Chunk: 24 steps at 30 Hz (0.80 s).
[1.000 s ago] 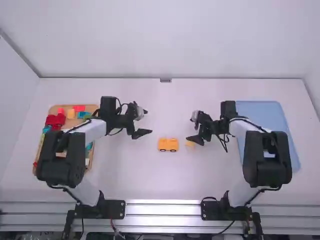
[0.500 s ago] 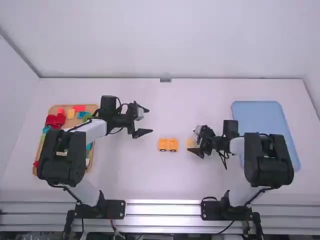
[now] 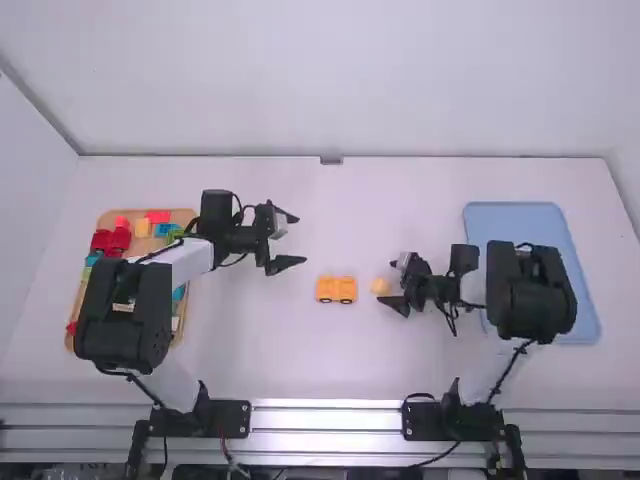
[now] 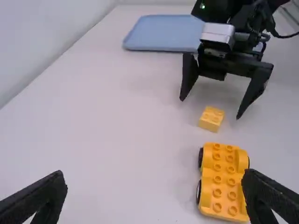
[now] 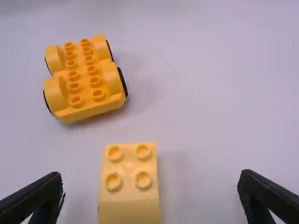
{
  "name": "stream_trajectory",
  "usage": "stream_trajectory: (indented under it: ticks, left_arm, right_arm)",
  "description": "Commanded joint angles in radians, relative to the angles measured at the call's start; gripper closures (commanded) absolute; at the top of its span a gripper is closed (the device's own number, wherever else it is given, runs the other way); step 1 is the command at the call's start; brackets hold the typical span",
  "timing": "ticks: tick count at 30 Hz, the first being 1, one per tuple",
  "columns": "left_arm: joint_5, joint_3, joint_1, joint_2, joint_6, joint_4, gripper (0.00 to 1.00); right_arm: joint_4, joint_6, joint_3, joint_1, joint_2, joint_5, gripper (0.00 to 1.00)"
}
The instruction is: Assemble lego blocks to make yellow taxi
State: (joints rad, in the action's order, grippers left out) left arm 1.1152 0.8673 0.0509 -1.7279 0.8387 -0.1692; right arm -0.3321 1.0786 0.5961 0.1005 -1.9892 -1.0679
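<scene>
1. The white surface (image 3: 300, 360) carries both trays and the task's parts.
2. Right arm (image 3: 530, 300): over the last second it folds back at the elbow and brings its jaws nearer the base end of the surface, alongside the small block. Assessment: alignment for a grasp is in hand, and the pick is not made.
3. Left arm (image 3: 125, 310): no notable change. It reaches over the wooden tray, partly hiding the contents; its jaws stand spread and empty, on the left of the wheeled base.
4. Blue tray (image 3: 515, 225): on the right, partly under the right arm.
5. Wooden tray (image 3: 185, 215): on the left, holding mixed blocks (image 3: 112, 241) in red, blue, green and yellow.
6. Right jaws: spread wide, one finger on each side of the block, gripping nothing.
7. Wheeled base (image 5: 84, 81): yellow-orange, upright, studs up, near mid-surface. Its position is unchanged.
8. Yellow block (image 5: 128, 166): apart from the base, four studs up, lying off-centre between the right jaws. Risk: closing now could nudge or skew it; centring first is advised. The base's raised wheel arches may hinder seating it, so the studs need careful alignment.
</scene>
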Motion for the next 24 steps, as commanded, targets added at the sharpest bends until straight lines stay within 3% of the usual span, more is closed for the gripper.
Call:
stream_trajectory:
  ticks: [1,3,4,5,9,14,19,21,24]
  left_arm:
    - [0.025,-0.008,0.011,-0.010,-0.020,0.003,0.01]
    - [0.026,-0.008,0.012,-0.010,-0.019,0.002,0.01]
    - [0.025,-0.008,0.015,-0.010,-0.020,0.000,0.01]
    - [0.025,-0.008,0.015,-0.010,-0.019,-0.002,0.01]
    - [0.026,-0.008,0.011,-0.010,-0.019,-0.008,0.01]
    - [0.026,-0.008,0.014,-0.010,-0.020,-0.007,0.01]
    - [0.025,-0.008,0.022,-0.010,-0.019,-0.008,0.01]
    - [0.026,-0.008,0.021,-0.010,-0.020,-0.007,0.01]
    - [0.024,-0.008,0.029,-0.010,-0.020,0.006,0.01]
  right_arm:
    - [-0.004,0.026,0.031,-0.011,-0.045,-0.038,0.07]
    - [0.000,0.026,0.038,-0.016,-0.054,-0.039,0.15]
    - [0.003,0.025,0.039,-0.019,-0.054,-0.029,0.27]
    - [0.002,0.026,0.038,-0.022,-0.054,-0.027,0.33]
    - [-0.004,0.029,0.029,-0.017,-0.054,-0.023,0.51]
    - [-0.005,0.029,0.011,0.002,-0.054,-0.009,0.55]
    - [-0.001,0.045,-0.003,0.011,-0.054,-0.004,0.52]
    - [0.003,0.067,-0.002,0.011,-0.054,-0.009,0.55]
    - [-0.005,0.074,-0.002,0.011,-0.054,-0.009,0.72]
